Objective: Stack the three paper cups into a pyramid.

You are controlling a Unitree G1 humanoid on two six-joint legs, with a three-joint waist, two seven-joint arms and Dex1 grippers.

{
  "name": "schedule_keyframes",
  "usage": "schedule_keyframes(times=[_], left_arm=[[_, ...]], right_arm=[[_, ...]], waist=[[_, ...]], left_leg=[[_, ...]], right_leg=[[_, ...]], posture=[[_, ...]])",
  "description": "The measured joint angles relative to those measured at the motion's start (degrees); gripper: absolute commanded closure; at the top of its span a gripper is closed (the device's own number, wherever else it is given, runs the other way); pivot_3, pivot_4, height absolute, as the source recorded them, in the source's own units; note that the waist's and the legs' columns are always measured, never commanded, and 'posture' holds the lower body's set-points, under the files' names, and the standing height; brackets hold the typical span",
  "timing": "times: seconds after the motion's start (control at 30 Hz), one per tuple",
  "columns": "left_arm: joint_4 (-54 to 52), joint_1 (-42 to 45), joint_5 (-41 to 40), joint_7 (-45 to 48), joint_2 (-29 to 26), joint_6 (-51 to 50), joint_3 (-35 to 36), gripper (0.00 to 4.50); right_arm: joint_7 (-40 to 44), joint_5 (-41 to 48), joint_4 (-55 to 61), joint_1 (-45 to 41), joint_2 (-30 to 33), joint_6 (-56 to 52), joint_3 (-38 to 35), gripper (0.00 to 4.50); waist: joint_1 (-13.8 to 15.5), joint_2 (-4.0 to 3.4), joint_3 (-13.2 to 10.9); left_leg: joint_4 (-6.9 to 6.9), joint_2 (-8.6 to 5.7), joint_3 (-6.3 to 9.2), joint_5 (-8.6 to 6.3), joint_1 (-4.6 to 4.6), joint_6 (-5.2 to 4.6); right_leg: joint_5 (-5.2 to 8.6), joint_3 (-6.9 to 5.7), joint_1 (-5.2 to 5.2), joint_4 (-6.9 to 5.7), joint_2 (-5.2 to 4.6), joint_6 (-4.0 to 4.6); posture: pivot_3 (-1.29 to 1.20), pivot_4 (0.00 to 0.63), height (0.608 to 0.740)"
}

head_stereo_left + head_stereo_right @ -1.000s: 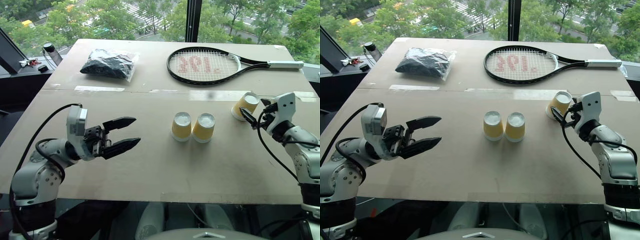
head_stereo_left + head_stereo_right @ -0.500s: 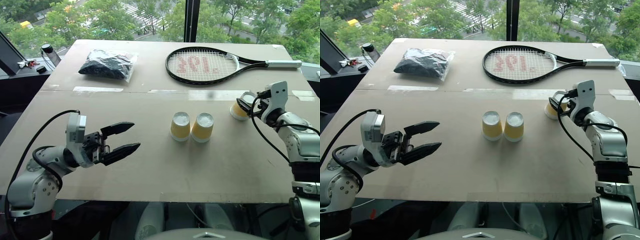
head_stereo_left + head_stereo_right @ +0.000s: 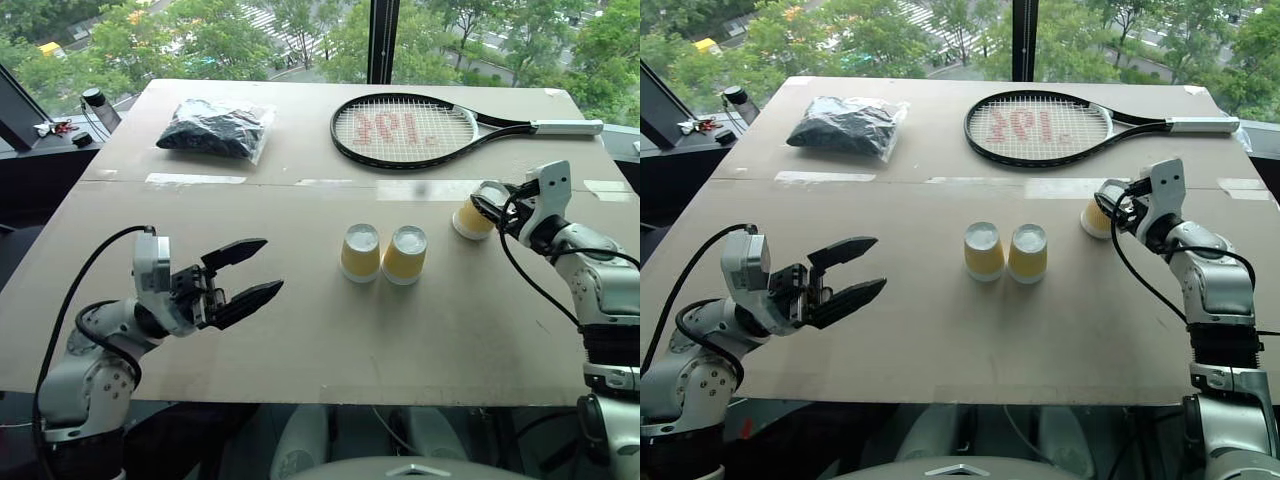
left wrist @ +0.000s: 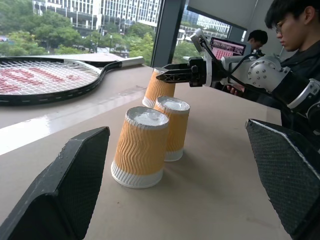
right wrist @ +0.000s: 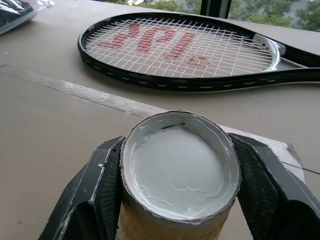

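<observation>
Two paper cups [image 3: 360,252] [image 3: 404,254] stand upside down, side by side and touching, in the middle of the table. The third paper cup [image 3: 470,217] is at the right, tilted, white base up. My right gripper [image 3: 487,207] is shut on it; in the right wrist view its black fingers [image 5: 107,185] press both sides of that cup [image 5: 180,165]. My left gripper [image 3: 272,264] hangs open and holds nothing over the table's front left, pointing toward the standing pair [image 4: 140,147].
A tennis racket [image 3: 420,130] lies at the back of the table, behind the cups. A black bag in clear plastic [image 3: 215,127] lies at the back left. A person [image 4: 295,40] sits beyond the table's right side. The table's front edge [image 3: 330,395] is close.
My right gripper has gone from open beside the third cup to shut around it, and the cup has shifted a little to the left. The left gripper stays open in place.
</observation>
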State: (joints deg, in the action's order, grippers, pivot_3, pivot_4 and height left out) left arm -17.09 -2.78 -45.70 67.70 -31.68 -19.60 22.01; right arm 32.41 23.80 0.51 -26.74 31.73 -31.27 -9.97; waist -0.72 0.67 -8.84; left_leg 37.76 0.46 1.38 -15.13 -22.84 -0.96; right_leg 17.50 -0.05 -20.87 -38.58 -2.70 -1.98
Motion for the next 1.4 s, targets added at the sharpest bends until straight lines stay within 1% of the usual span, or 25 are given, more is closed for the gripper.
schedule_keyframes(times=[0.1, 0.17, 0.3, 0.4, 0.5, 0.63, 0.97, 1.3, 1.37, 1.4], left_arm=[[1.54, -2.02, -0.01, 3.23, 1.54, 4.20, 0.32, 0.00], [3.61, -3.23, -0.02, 6.00, 1.91, 6.97, 1.11, 0.00], [7.36, -5.16, -0.11, 8.97, 1.07, 7.77, 2.36, 0.00], [9.12, -5.33, -0.53, 10.59, 0.81, 8.18, 2.56, 0.00], [9.49, -5.27, -1.24, 12.24, 0.14, 8.10, 2.58, 0.00], [9.50, -5.50, -1.52, 12.84, 0.07, 8.15, 2.59, 0.00], [9.50, -7.66, -1.71, 13.38, -0.10, 8.24, 2.89, 0.00], [9.49, -7.54, -1.81, 12.57, -0.20, 7.85, 2.95, 0.00], [9.49, -7.39, -2.00, 12.46, -0.70, 7.04, 2.92, 0.00], [9.55, -6.80, -2.70, 12.47, -2.19, 5.38, 2.89, 0.00]], right_arm=[[2.97, 6.44, 10.13, -0.38, 4.58, -6.93, -1.10, 1.73], [3.64, 11.00, 17.08, -2.28, 7.60, -12.64, -2.02, 1.73], [2.49, 17.83, 23.63, -5.42, 9.45, -22.08, -1.74, 1.73], [1.07, 19.88, 26.13, -8.28, 9.48, -25.84, -0.14, 1.73], [-1.13, 19.40, 27.02, -11.21, 7.39, -26.79, 3.47, 1.73], [-1.89, 19.04, 27.34, -11.31, 5.85, -26.88, 6.90, 1.73], [-2.42, 19.18, 27.71, -11.33, 3.91, -27.09, 9.24, 1.73], [-2.65, 19.19, 28.28, -12.20, 2.71, -27.29, 11.47, 1.73], [-2.62, 19.12, 28.30, -12.19, 2.70, -27.28, 11.81, 1.73], [-2.63, 18.89, 28.32, -12.19, 2.71, -27.25, 11.83, 1.73]], waist=[[-0.05, -0.02, -0.02], [-0.05, 0.00, 0.00], [-0.02, 0.00, -0.01], [0.08, 0.01, -0.01], [-0.02, 0.02, -0.01], [0.07, 0.02, -0.01], [-0.08, 0.01, -0.01], [-0.08, 0.01, -0.01], [-0.07, 0.01, -0.01], [-0.05, 0.02, -0.01]], left_leg=[[-0.09, 0.02, 0.01, 0.00, -0.02, 0.00], [-0.17, 0.03, 0.03, 0.00, 0.01, 0.00], [-0.21, 0.04, 0.03, 0.00, 0.03, -0.01], [-0.21, 0.03, 0.02, -0.01, 0.00, -0.01], [-0.22, 0.03, 0.03, -0.01, 0.00, -0.01], [-0.27, 0.03, 0.04, -0.01, -0.05, -0.01], [-0.34, 0.03, 0.04, -0.01, -0.04, -0.01], [-0.34, 0.03, 0.05, -0.01, -0.05, -0.01], [-0.34, 0.03, 0.05, -0.01, -0.05, -0.01], [-0.35, 0.03, 0.08, -0.01, -0.05, -0.01]], right_leg=[[0.00, 0.00, -0.03, 0.06, 0.00, 0.00], [0.00, -0.03, -0.03, 0.09, 0.00, 0.01], [0.00, -0.03, -0.03, 0.11, -0.01, 0.01], [0.00, -0.06, -0.02, 0.17, -0.05, 0.01], [0.00, -0.05, -0.02, 0.18, -0.05, 0.01], [0.00, -0.08, -0.03, 0.27, -0.06, 0.01], [0.00, -0.08, -0.04, 0.35, -0.07, 0.01], [0.00, -0.09, -0.04, 0.37, -0.07, 0.01], [0.00, -0.10, -0.03, 0.37, -0.07, 0.01], [0.00, -0.12, -0.03, 0.36, -0.06, 0.01]], posture=[[0.00, 0.150, 0.740], [0.00, 0.150, 0.740], [0.00, 0.150, 0.740], [0.00, 0.150, 0.740], [0.00, 0.150, 0.740], [0.00, 0.150, 0.740], [0.00, 0.150, 0.740], [0.00, 0.150, 0.740], [0.00, 0.150, 0.740], [0.00, 0.150, 0.740]])
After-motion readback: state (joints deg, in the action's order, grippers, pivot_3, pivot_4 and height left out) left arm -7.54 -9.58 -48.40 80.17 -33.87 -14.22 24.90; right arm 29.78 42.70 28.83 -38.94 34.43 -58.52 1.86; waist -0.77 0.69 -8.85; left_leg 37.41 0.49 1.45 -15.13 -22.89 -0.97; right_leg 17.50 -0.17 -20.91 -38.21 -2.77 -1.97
